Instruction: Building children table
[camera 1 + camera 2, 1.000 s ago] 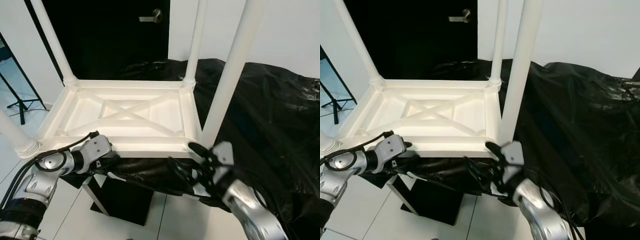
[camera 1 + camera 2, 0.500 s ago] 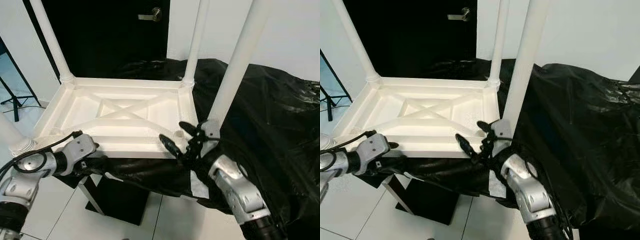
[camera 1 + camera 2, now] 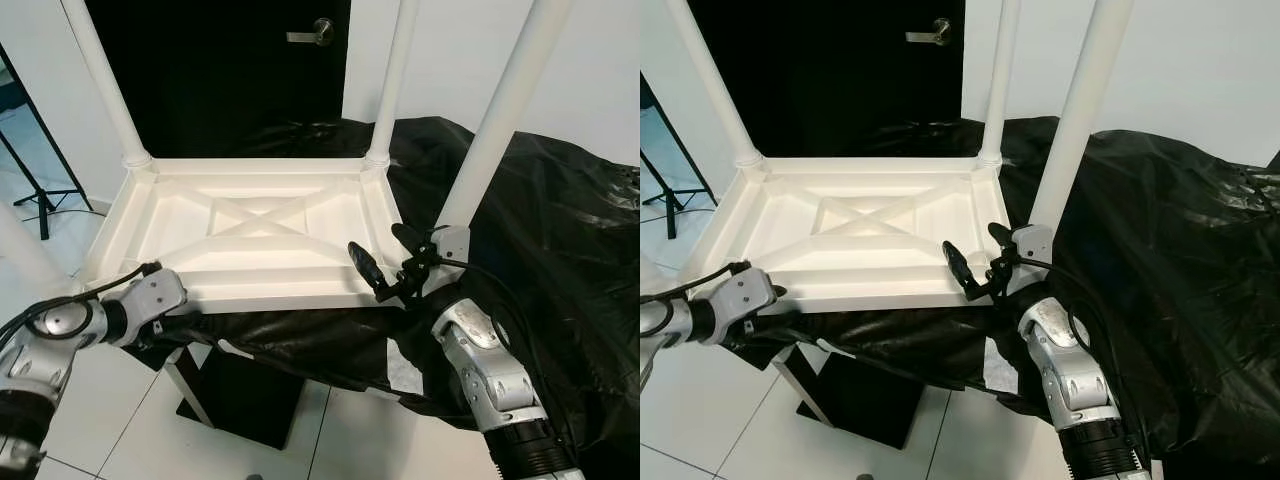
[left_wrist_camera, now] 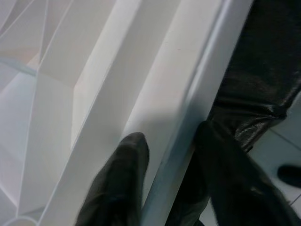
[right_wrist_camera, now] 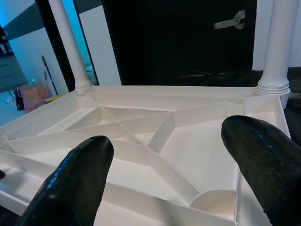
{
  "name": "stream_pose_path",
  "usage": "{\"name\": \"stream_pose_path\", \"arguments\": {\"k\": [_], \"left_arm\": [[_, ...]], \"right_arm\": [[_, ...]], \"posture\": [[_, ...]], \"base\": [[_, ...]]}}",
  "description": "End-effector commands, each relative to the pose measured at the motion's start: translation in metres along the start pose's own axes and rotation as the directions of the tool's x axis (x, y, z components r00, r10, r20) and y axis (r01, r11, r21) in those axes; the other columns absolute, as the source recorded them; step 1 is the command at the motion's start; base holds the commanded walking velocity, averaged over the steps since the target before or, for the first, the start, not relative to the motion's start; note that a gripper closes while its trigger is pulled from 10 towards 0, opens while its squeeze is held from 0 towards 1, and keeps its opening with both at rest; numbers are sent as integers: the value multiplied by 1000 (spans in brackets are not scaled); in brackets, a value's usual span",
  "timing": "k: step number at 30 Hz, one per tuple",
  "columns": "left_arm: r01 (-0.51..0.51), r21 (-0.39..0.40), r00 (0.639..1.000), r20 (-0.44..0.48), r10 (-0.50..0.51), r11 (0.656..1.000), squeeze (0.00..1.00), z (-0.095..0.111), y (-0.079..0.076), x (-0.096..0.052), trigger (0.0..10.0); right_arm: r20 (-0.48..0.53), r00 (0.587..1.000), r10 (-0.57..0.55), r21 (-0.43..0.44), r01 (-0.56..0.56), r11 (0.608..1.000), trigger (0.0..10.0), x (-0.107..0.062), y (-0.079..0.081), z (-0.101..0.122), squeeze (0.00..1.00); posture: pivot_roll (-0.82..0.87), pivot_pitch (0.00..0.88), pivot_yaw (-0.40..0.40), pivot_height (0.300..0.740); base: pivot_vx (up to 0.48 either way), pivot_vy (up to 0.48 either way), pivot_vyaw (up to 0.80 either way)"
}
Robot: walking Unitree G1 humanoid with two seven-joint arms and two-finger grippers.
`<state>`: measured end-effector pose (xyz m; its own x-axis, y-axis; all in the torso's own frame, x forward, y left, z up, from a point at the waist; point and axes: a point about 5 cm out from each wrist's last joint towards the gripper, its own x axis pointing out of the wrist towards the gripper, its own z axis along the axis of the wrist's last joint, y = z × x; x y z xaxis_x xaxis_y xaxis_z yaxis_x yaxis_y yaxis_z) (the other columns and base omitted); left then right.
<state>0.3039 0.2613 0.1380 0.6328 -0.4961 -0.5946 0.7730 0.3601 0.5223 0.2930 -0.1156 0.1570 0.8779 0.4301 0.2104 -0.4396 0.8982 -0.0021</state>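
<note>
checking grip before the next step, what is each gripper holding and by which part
The left gripper straddles the near edge rail of the upturned white table, one finger on each side. The right gripper is open above the near right corner, holding nothing.

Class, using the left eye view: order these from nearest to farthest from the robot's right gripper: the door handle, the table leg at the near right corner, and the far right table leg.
Measured from the right gripper:
1. Near right table leg, just to the gripper's right.
2. Far right table leg, at the tabletop's back corner.
3. Door handle, on the dark door behind the table.

white table (image 3: 250, 225), black sheet (image 3: 540, 250)
</note>
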Motion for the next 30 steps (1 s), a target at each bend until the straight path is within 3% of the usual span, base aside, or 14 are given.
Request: {"name": "stream_pose_path", "arguments": {"k": [1, 2, 3, 4, 6, 7, 12, 14, 21, 23, 26, 30], "left_arm": [[-13, 0, 1000, -3, 13, 1000, 0, 1, 2, 5, 549], [-16, 6, 1000, 0, 16, 1000, 0, 2, 4, 6, 2745], [-16, 6, 1000, 0, 16, 1000, 0, 2, 4, 6, 2745], [-17, 8, 1000, 5, 17, 1000, 0, 4, 6, 7, 3490], [-16, 18, 1000, 11, 16, 1000, 0, 6, 8, 9, 3373], [-17, 31, 1000, 18, 16, 999, 0, 9, 9, 11, 10000], [-7, 67, 999, 53, 3, 998, 0, 21, 12, 21, 10000], [1, 99, 996, 91, -10, 995, 0, 35, 14, 33, 10000], [30, 150, 988, 145, -52, 988, 0, 55, 11, 50, 10000], [48, 171, 979, 187, -80, 984, 0, 69, 8, 59, 10000], [68, 191, 969, 223, -110, 979, 0, 81, 4, 66, 10000], [68, 191, 969, 223, -110, 979, 0, 81, 4, 66, 10000]], "right_arm": [[-1, 997, -76, -20, 76, 997, 10000, -5, -15, 0, 0], [1, 996, -90, -19, 90, 996, 10000, -6, -16, 0, 0], [1, 996, -90, -19, 90, 996, 10000, -6, -16, 0, 0], [2, 995, -104, -21, 104, 994, 10000, -7, -18, 0, 0], [1, 992, -128, -25, 128, 992, 10000, -8, -22, -1, 0], [1, 988, -152, -32, 152, 988, 10000, -10, -25, -2, 0], [8, 971, -240, -51, 240, 969, 10000, -16, -39, -1, 0], [6, 953, -302, -72, 301, 951, 10000, -23, -52, -1, 0], [1, 939, -345, -100, 343, 934, 10000, -29, -69, -2, 0], [4, 933, -359, -116, 357, 927, 10000, -32, -76, 0, 0], [6, 929, -370, -124, 368, 922, 10000, -34, -79, 0, 0], [6, 929, -370, -124, 368, 922, 10000, -34, -79, 0, 0]], "posture": [[22, 0, -15, 740], [19, 0, -11, 740], [19, 0, -11, 740], [18, 0, -10, 740], [12, 0, -4, 740], [7, 0, 2, 740], [-13, 0, 20, 740], [-24, 0, 29, 740], [-39, 0, 42, 740], [-45, 0, 46, 740], [-50, 0, 49, 740], [-50, 0, 49, 740]], "base": [[0, 0, 0], [0, 0, 0], [0, 0, 0], [0, 0, 0], [0, 0, 0], [0, 0, 0], [0, 0, 0], [0, 0, 0], [0, 0, 0], [0, 0, 0], [0, 0, 0], [0, 0, 0]]}}
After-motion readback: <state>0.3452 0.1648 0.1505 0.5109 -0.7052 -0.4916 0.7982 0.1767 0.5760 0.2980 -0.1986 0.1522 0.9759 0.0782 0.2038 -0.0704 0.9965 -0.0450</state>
